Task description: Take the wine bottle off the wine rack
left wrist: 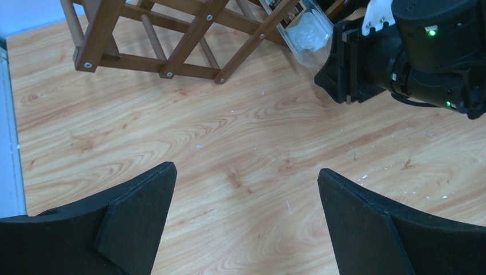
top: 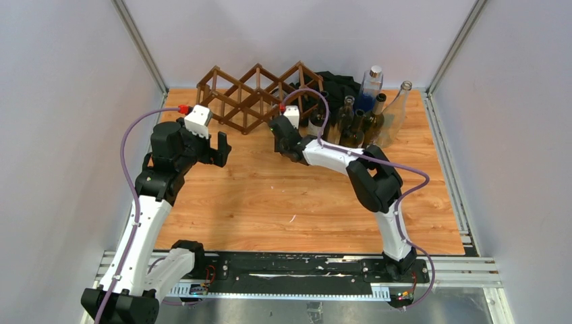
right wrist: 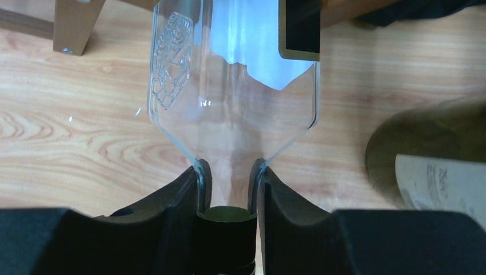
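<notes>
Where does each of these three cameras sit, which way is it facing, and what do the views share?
Top external: above and behind, looking down on the table, wine rack and standing bottles; both arms show.
Left wrist: on the left arm, facing table and rack; open left gripper frames it.
Right wrist: on the right arm, facing the rack; right gripper clamps the clear wine bottle by the neck.
Shared: left wrist also sees that bottle and the right gripper.
</notes>
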`<action>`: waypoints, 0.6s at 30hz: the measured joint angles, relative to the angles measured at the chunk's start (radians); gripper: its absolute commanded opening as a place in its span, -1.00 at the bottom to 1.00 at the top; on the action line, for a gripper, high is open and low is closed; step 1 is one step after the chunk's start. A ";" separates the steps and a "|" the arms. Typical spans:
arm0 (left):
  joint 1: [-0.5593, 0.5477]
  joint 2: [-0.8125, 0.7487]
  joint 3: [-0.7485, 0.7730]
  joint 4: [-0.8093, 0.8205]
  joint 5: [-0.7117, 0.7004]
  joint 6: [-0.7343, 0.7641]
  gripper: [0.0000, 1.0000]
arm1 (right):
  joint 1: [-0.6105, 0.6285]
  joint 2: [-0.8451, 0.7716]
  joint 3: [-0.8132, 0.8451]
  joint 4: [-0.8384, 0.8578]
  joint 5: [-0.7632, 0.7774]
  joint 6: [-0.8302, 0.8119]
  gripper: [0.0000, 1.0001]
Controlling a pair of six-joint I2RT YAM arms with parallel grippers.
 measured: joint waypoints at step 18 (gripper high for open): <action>0.000 0.005 -0.009 0.009 0.028 0.000 1.00 | 0.080 -0.314 -0.413 0.117 -0.053 0.089 -1.00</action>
